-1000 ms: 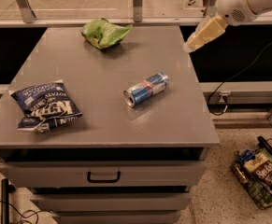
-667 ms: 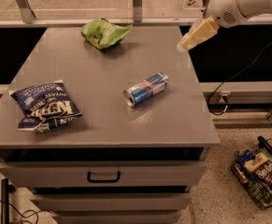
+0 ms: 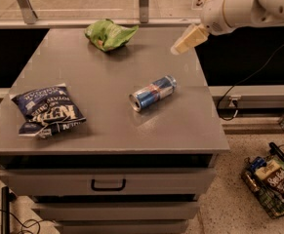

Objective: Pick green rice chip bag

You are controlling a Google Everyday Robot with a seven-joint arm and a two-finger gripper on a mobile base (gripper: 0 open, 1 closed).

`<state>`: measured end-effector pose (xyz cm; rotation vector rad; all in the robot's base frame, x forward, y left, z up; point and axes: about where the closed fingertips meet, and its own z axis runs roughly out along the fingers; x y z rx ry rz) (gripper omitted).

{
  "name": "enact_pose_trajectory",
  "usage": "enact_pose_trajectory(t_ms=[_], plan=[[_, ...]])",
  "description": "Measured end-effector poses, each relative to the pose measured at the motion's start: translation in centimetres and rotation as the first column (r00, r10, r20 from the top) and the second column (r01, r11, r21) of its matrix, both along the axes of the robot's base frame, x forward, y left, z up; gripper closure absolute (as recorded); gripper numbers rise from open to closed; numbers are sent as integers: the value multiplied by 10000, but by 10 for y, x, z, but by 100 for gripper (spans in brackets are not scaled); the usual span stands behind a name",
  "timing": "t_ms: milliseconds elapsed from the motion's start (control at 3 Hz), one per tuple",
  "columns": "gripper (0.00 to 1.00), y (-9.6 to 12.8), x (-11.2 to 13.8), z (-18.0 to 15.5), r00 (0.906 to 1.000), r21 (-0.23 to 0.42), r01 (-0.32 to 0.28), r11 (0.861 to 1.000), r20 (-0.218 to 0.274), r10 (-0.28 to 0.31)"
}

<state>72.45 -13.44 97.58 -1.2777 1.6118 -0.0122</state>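
The green rice chip bag (image 3: 109, 34) lies crumpled near the far edge of the grey cabinet top (image 3: 88, 96), left of centre. It is bright lime green with a small orange patch. My gripper (image 3: 188, 39) hangs from the white arm at the upper right, above the far right part of the cabinet top. It is well to the right of the green bag and not touching it.
A blue and silver can (image 3: 152, 92) lies on its side near the middle of the top. A dark navy chip bag (image 3: 48, 110) lies at the front left. A wire basket (image 3: 273, 179) of snacks stands on the floor at the lower right. Drawers are below the top.
The gripper has moved left and slightly down, from beyond the cabinet's right edge to over its far right part, closer to the green bag.
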Motion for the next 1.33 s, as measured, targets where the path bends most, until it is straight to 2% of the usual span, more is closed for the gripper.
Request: enact_pose_trajectory(t_ms=[333, 667, 1000, 1333], plan=[[0, 17, 26, -12, 9994, -20, -322, 9995, 144, 323], [0, 41, 51, -16, 9936, -403, -977, 9944, 530, 997], [0, 70, 73, -19, 9768, -1353, -1666, 9767, 1127, 1822], [0, 94, 89, -26, 9472, -2270, -2180, 9492, 1851, 2619]])
